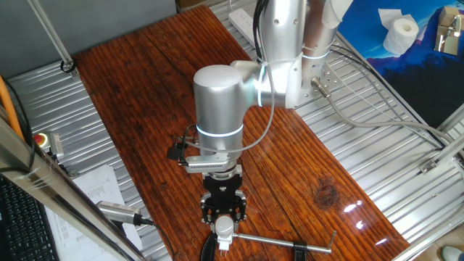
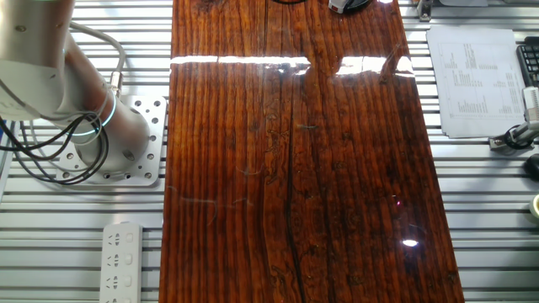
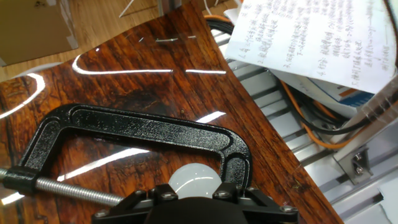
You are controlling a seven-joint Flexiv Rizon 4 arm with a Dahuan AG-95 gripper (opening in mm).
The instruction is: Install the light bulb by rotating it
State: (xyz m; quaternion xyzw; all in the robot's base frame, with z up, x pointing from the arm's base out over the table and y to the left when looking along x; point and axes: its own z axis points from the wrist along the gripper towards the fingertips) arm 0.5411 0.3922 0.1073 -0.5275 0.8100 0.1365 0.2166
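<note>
At the bottom centre of one fixed view, the black two-finger gripper (image 1: pixel 224 217) slants down at the small white frosted light bulb (image 1: pixel 224 230), which sits at the near edge of the dark red-brown wooden board (image 1: pixel 145 87). Its fingers look to sit close on either side of the dome, though I cannot tell from here whether they truly pinch the bulb or only flank it. From the hand view, the bulb (image 3: pixel 194 181) shows as a pale dome at the bottom of the frame, just above the gripper's body, ringed by a black cast-iron C-clamp (image 3: pixel 143 127) whose steel screw (image 3: pixel 74 191) runs in from the lower left.

My reading is that the twisting step is in hand, or about to begin. The next move calls for a firm, centred hold and a turn about the bulb's own axis, with no sideways push.

The clamp frame sits near the fingers and could catch them during a turn. A handwritten paper sheet (image 3: pixel 311 37) lies off the board at the upper right, and orange cables (image 3: pixel 311 121) run below it.
</note>
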